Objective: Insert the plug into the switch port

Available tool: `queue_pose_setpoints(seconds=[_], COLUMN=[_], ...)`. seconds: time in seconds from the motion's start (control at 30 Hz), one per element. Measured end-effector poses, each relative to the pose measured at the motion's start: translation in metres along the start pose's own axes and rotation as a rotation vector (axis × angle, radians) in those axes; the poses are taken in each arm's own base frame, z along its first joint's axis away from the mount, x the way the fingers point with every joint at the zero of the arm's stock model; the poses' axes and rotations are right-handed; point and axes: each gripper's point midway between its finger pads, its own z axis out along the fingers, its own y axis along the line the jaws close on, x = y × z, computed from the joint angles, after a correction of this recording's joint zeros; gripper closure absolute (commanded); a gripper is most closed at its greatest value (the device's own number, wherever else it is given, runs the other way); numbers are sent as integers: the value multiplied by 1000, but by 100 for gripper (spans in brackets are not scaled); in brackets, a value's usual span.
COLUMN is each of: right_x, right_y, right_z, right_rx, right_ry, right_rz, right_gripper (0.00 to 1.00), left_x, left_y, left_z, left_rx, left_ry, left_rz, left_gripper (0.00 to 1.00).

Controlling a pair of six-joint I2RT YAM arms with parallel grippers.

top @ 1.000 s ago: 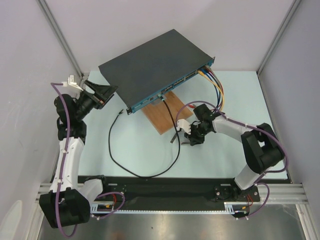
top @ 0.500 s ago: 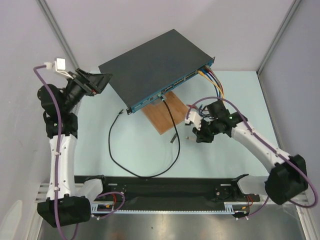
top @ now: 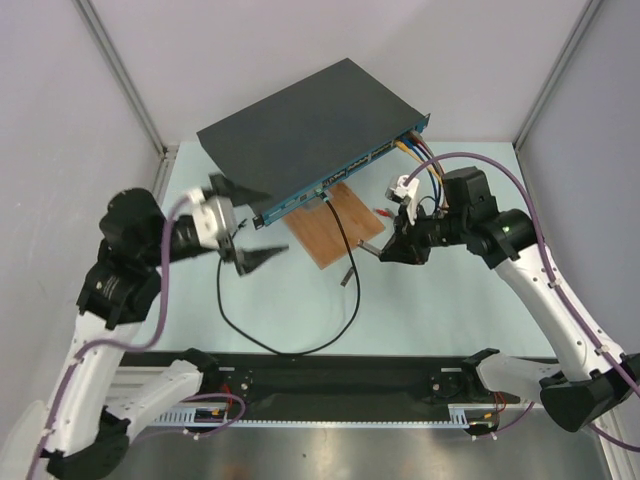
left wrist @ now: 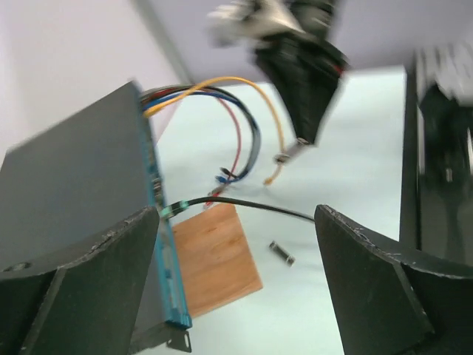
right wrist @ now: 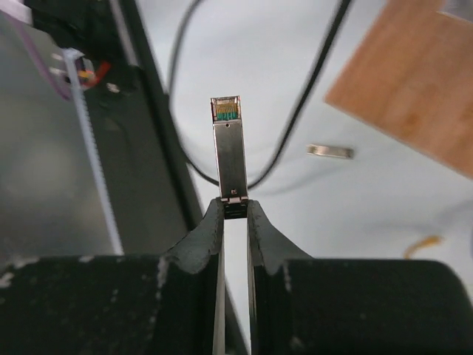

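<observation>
The switch (top: 300,125) is a flat black box lying at an angle at the back, its teal front face (top: 345,168) turned toward me; in the left wrist view the switch (left wrist: 74,177) fills the left side. My right gripper (top: 388,250) hovers in front of that face, shut on the back end of a small metal plug (right wrist: 230,148) that sticks straight out past its tips (right wrist: 235,209). From the left wrist view the plug (left wrist: 290,153) hangs off the table. My left gripper (top: 245,225) stands wide open by the switch's left front corner, holding nothing (left wrist: 236,222).
A brown wooden board (top: 335,225) lies under the switch's front edge. A black cable (top: 260,335) runs from a port and loops over the table. Coloured cables (top: 435,175) leave the right ports. A loose metal module (top: 346,275) lies on the table.
My left arm has swung from behind the switch's left end round to its front left corner. The right gripper has risen with the plug.
</observation>
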Motion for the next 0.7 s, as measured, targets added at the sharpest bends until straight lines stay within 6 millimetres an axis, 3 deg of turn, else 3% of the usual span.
queue_pose_setpoints(seconds=[0.1,0.2,0.47,0.7], right_x=[-7,-5,-3,-4], right_y=[22,43,80,92], right_z=[4,10,20,24], right_rx=[-94,-193,-384,-447], right_ry=[-29,-28,3,21], right_rz=[85,145,240,262], right_gripper=[100,100,100,100], left_x=[6,24,81,84], left_y=[-43,-66,-100,-114], left_z=[5,15,57,71], left_rx=[150,256,471,500], left_ry=[28,81,248,233], left_rz=[151,249,428,534], left_gripper=[9,10,14,32])
